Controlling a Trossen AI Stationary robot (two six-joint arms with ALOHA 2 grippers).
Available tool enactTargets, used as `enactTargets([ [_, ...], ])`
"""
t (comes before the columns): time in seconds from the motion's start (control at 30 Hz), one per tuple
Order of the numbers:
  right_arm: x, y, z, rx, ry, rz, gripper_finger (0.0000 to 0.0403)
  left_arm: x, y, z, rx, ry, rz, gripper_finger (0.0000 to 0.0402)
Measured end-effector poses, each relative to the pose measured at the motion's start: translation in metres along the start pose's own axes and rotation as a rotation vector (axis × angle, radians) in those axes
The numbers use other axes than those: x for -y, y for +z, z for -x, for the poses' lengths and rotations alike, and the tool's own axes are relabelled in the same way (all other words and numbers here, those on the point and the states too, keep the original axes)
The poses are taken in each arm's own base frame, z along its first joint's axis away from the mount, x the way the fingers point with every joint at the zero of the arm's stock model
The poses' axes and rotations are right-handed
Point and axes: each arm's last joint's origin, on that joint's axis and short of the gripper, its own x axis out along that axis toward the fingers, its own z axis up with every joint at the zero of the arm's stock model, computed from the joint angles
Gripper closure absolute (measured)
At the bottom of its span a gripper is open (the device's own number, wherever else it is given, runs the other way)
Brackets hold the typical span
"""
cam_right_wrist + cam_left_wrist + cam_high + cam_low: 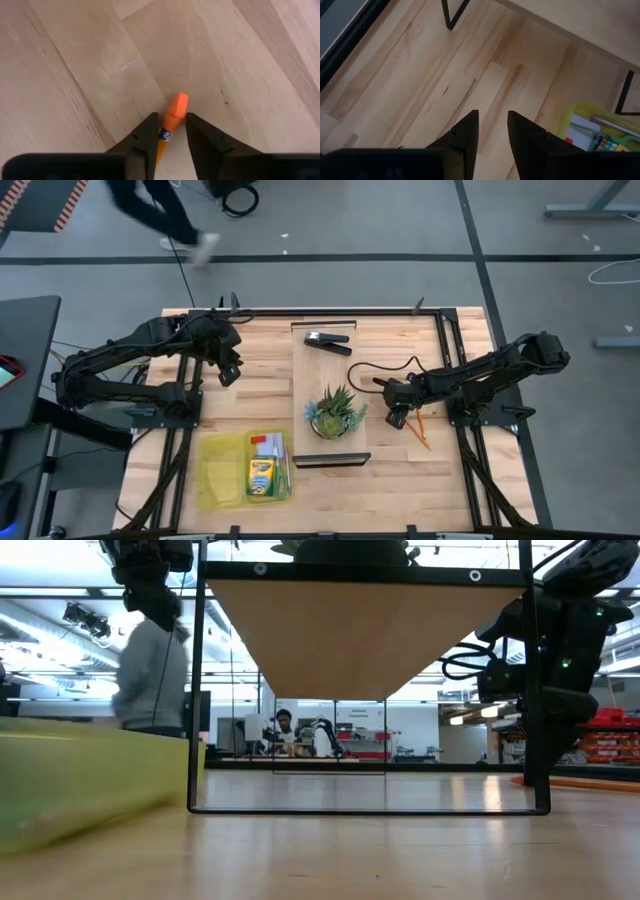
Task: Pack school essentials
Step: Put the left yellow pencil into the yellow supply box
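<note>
Orange pencil (171, 119) between right gripper's open fingers, eraser end only in wrist view.

In the low view the yellow bin (80, 775) is a blur, cut by the 9 o'clock edge. The right gripper (169, 131) hides the orange pencil (172, 117) below its eraser. A passing person (160, 215) is cropped at 12 o'clock.

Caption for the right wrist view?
Right gripper closing on a pencil's eraser end above the table.
</note>
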Motion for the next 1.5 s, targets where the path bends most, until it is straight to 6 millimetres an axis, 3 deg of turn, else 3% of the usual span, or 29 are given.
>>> enactTargets([
  [0.57, -0.001, 0.001, 0.001, -0.003, -0.002, -0.026, 0.0343, 0.0, 0.0, 0.0, 0.001, -0.001, -0.003, 0.0288],
  [1.5, 0.0, 0.006, 0.014, 0.018, -0.004, -0.065, 0.0345, 0.002, 0.0, 0.0, -0.007, -0.057, -0.012, 0.0294],
])
